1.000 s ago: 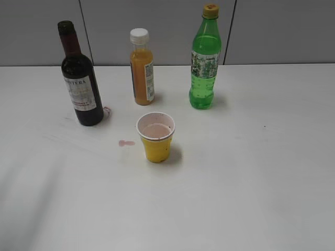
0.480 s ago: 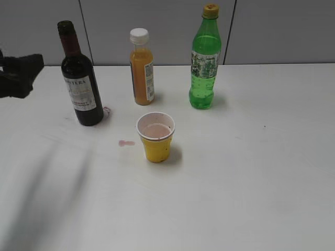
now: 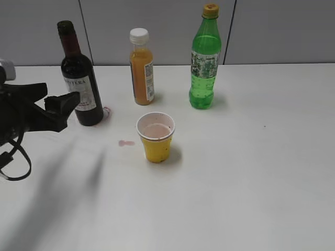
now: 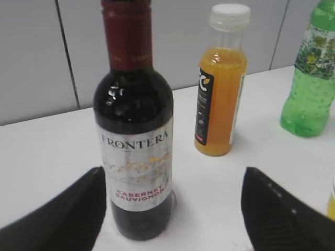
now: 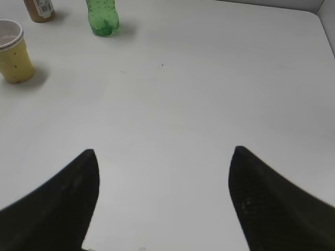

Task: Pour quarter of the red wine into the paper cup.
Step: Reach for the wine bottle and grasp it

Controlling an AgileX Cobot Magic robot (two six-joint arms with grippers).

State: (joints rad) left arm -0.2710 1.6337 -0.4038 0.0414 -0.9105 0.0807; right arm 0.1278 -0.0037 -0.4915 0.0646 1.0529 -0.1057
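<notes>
Red wine: the red wine (image 3: 78, 78) stands upright at about ten o'clock on the white table (image 3: 251, 172), maroon foil neck up, its label reading FRONTERA in the left wrist view (image 4: 135, 130).
Paper cup: the paper cup (image 3: 155, 137) sits upright near the middle, at roughly four o'clock from the wine and well apart from it; its inside looks pinkish.
Left gripper: the left gripper (image 3: 52, 101) hovers just at nine o'clock of the wine, fingers spread wide, grasping nothing; one fingertip overlaps the bottle's body from this angle, contact unclear.
Right gripper: the right gripper (image 5: 162, 198) hangs over bare table, fingers parted, empty.
Others: an orange juice bottle (image 3: 141, 68) at twelve o'clock of the cup, a green soda bottle (image 3: 205, 60) at two o'clock.
Stain: a small pink spot (image 3: 125, 143) lies just at nine o'clock of the cup.
</notes>
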